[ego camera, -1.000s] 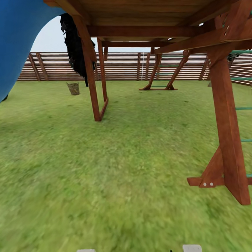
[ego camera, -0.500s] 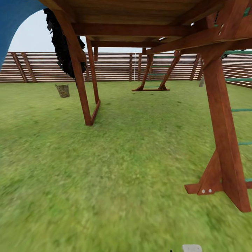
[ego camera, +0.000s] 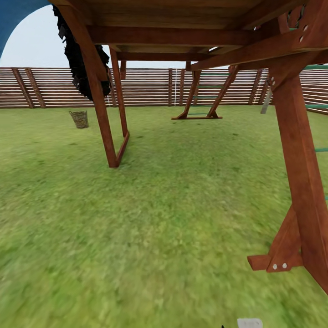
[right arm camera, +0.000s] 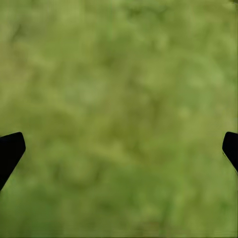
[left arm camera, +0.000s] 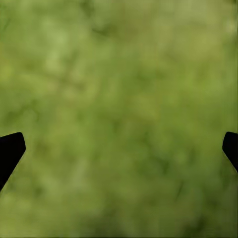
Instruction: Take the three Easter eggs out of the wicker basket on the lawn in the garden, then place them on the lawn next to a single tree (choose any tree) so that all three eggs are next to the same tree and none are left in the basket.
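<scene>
The wicker basket (ego camera: pixel 79 119) stands far off on the lawn (ego camera: pixel 173 218), at the left of the head view, near the fence and beyond the playset's left post. At this distance the Easter eggs are hidden and the tree is in view behind the left post. In the left wrist view my left gripper (left arm camera: pixel 119 148) is open, its black fingertips (left arm camera: pixel 10 151) wide apart over blurred grass. My right gripper (right arm camera: pixel 119 148) is open in the same way over grass, with nothing between the fingers.
A red-brown wooden playset stands overhead, with a leaning post (ego camera: pixel 102 114) ahead left and a thick braced post (ego camera: pixel 300 182) close on the right. A black leafy tree (ego camera: pixel 77 59) hangs behind the left post. A slatted fence (ego camera: pixel 150 86) closes the back, with a blue slide (ego camera: pixel 11 13) at upper left.
The whole head view has shifted as the camera moved: basket and left post slid left, the blue slide mostly left the picture, and the right post looms nearer. Both grippers stay open.
</scene>
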`<state>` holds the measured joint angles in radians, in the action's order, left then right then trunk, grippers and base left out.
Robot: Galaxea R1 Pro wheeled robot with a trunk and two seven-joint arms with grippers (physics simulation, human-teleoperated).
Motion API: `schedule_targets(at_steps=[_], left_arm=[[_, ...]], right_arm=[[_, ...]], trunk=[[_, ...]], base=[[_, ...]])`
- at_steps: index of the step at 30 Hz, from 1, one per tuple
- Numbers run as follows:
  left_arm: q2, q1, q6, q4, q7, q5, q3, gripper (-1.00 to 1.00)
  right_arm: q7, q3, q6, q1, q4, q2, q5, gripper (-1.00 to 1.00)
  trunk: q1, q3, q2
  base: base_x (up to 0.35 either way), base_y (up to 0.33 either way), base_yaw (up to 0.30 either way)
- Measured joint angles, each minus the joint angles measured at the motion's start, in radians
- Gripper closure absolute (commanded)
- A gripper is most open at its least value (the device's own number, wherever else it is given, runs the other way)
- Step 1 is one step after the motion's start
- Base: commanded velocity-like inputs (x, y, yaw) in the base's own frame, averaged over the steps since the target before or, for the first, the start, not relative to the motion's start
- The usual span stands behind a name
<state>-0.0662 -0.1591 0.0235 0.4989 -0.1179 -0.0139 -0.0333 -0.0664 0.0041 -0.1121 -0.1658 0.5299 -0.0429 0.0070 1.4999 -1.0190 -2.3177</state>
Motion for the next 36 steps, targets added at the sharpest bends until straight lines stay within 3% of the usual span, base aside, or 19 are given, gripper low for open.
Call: schedule_targets(at_steps=[29,36], left_arm=[[0.000,0.000,0.000,-0.001,0.000,0.000,0.000,-1.00],[-0.011,0.000,0.039,0.007,0.001,0.003,-0.014,-1.00]], right_arm=[[0.000,-0.001,0.000,0.000,0.000,-0.002,0.000,-1.00],[0.000,-0.001,0.000,0.000,-0.001,-0.002,0.001,-1.00]], trunk=[[0.000,0.000,0.000],[0.001,0.000,0.000]], base=[[0.322,0.025,0.000],[0.072,0.001,0.000]])
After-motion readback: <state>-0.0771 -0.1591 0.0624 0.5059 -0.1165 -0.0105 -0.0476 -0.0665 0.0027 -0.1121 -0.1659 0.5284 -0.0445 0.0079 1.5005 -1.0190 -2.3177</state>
